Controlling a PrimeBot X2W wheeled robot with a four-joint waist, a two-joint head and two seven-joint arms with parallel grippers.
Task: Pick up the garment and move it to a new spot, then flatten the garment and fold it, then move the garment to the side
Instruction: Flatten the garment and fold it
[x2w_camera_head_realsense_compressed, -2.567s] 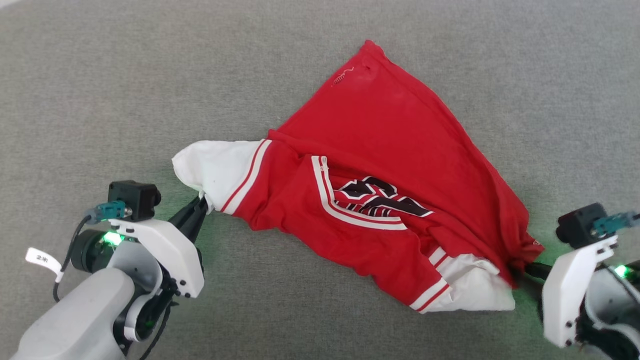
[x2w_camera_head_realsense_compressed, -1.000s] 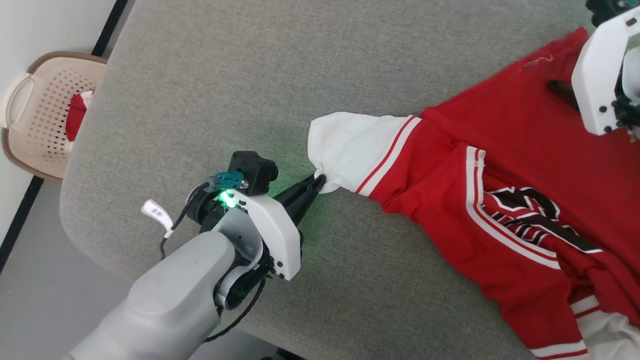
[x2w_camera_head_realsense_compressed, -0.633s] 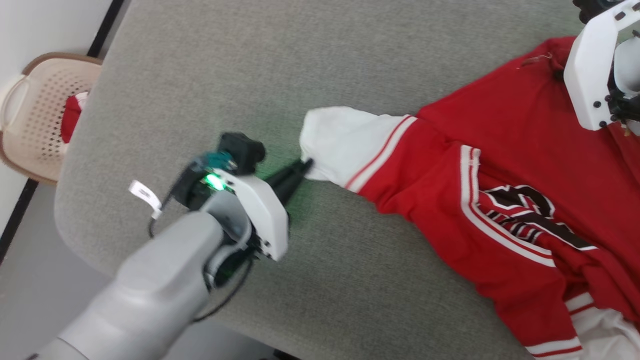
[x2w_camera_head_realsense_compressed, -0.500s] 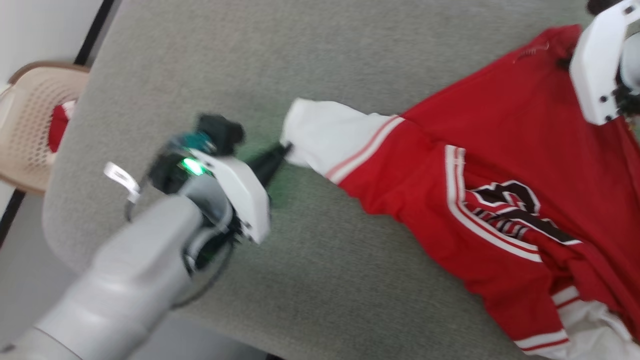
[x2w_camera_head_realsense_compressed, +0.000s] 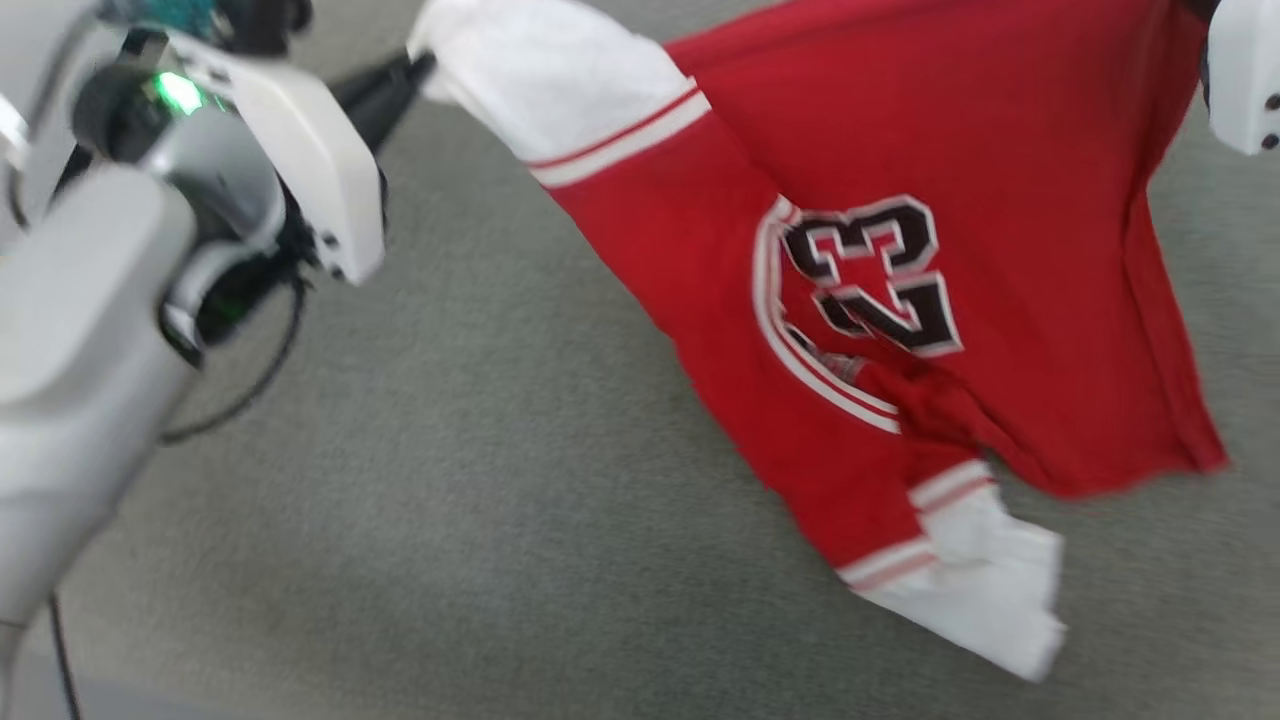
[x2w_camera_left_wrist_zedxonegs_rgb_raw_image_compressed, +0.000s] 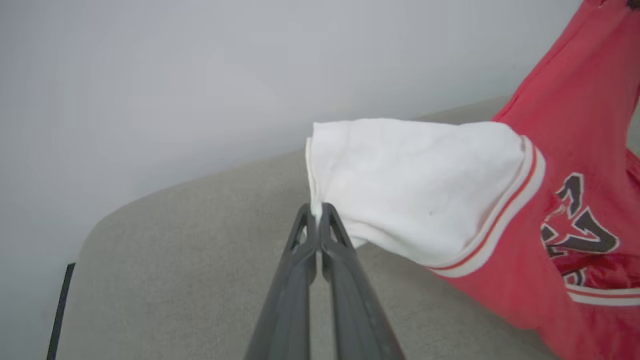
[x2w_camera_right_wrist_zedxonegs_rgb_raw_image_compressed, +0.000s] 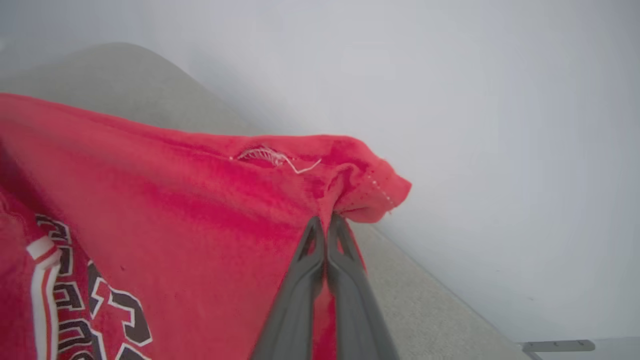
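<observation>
The garment (x2w_camera_head_realsense_compressed: 1000, 150), a red jersey with white sleeve ends and a black 23, hangs lifted above the grey surface (x2w_camera_head_realsense_compressed: 500, 550). My left gripper (x2w_camera_head_realsense_compressed: 420, 65) is shut on the edge of a white sleeve end; the left wrist view shows the closed fingertips pinching that white cloth (x2w_camera_left_wrist_zedxonegs_rgb_raw_image_compressed: 410, 180) at the left gripper (x2w_camera_left_wrist_zedxonegs_rgb_raw_image_compressed: 316, 212). My right gripper (x2w_camera_right_wrist_zedxonegs_rgb_raw_image_compressed: 326, 220) is shut on a bunched red corner of the garment (x2w_camera_right_wrist_zedxonegs_rgb_raw_image_compressed: 200, 210) near a loose white thread. In the head view the right arm's white housing (x2w_camera_head_realsense_compressed: 1245, 80) sits at the top right. The other white sleeve end (x2w_camera_head_realsense_compressed: 990, 590) dangles low.
The grey fabric-covered surface (x2w_camera_left_wrist_zedxonegs_rgb_raw_image_compressed: 175, 280) spreads below the hanging cloth, with a rounded corner at its far end. A pale wall (x2w_camera_right_wrist_zedxonegs_rgb_raw_image_compressed: 450, 100) rises behind it. A dark strip (x2w_camera_left_wrist_zedxonegs_rgb_raw_image_compressed: 59, 310) runs along the floor at the left.
Both grippers have lifted the garment off the surface, so it hangs between them with the 23 turned sideways. The head camera has shifted, and the basket at the left has left the picture.
</observation>
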